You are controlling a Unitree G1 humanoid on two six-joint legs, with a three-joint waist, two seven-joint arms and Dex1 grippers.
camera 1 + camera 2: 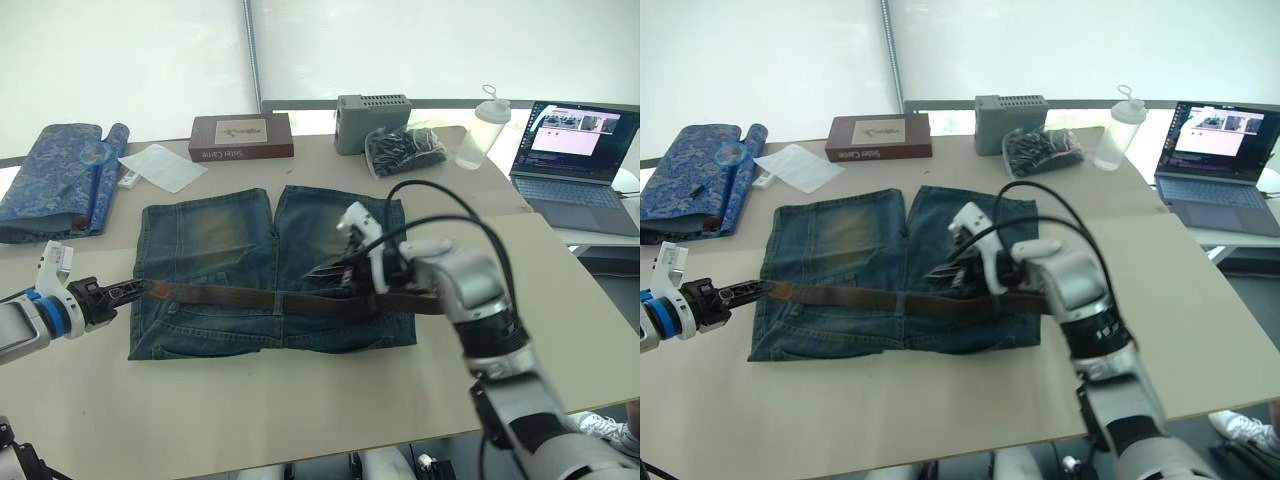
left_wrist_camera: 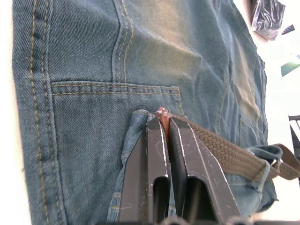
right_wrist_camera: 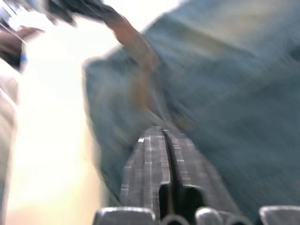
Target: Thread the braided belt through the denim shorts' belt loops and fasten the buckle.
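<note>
Along the near waistband of the denim shorts (image 1: pixel 270 270), which lie flat on the table (image 1: pixel 300 400) with legs pointing away, the braided belt (image 1: pixel 250 297) runs from one side of the garment to the other. At the shorts' left edge the left gripper (image 1: pixel 128 288) has its two fingers pressed together on the belt's tip; the left wrist view shows the reddish strap end (image 2: pixel 162 114) pinched between them, well beyond the belt loop it emerges from. This hold appears meant to draw the strap along the waistband or to keep it taut. Toward the shorts' right side, the right gripper (image 1: pixel 335 272) sits low over the belt, its fingers closed against each other in the right wrist view; whether anything is caught between them cannot be determined from that blurred view. It seems placed to steady or feed the strap. The belt's far-right end passes under that arm, and the buckle cannot be made out there. Judged from this layout, threading is well advanced and fastening is not yet done. Beyond the shorts' legs stand a brown box (image 1: pixel 241 137), a grey device (image 1: pixel 372 120) and a clear bottle (image 1: pixel 478 128); beyond the shorts' left side lies a blue patterned cloth (image 1: pixel 55 175), and well to their far right an open laptop (image 1: pixel 578 165).
</note>
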